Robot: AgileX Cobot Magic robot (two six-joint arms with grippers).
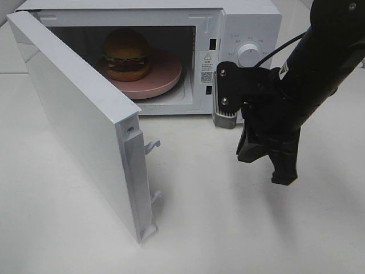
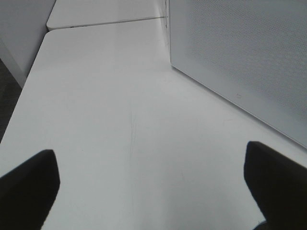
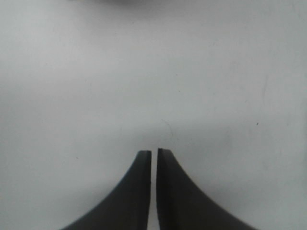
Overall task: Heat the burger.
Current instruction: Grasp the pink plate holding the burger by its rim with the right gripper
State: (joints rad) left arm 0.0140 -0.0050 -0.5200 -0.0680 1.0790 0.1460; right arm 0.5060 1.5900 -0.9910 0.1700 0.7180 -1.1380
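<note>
Right gripper hangs fingers-down over bare counter, just in front of the microwave's control panel and below its dial. Its jaws are pressed to a thin slit with nothing between them. Your left gripper is spread wide and holds nothing; only its own wrist camera shows it.

You'll find the burger inside the microwave, sitting on the plate, toward the left of the cavity. The microwave stands toward the far edge of the counter.

The door stands wide open, swung out toward the near edge on the left side. Its two latch hooks stick out from its free end. It forms a wall between the left part of the counter and the cavity mouth.

From the high camera you get the burger, plate, door and right arm. The right wrist view gives you only fingertips over plain white surface. The left wrist view adds a white dotted panel near the left gripper, plus a counter edge and rounded corner with dark floor beyond.
</note>
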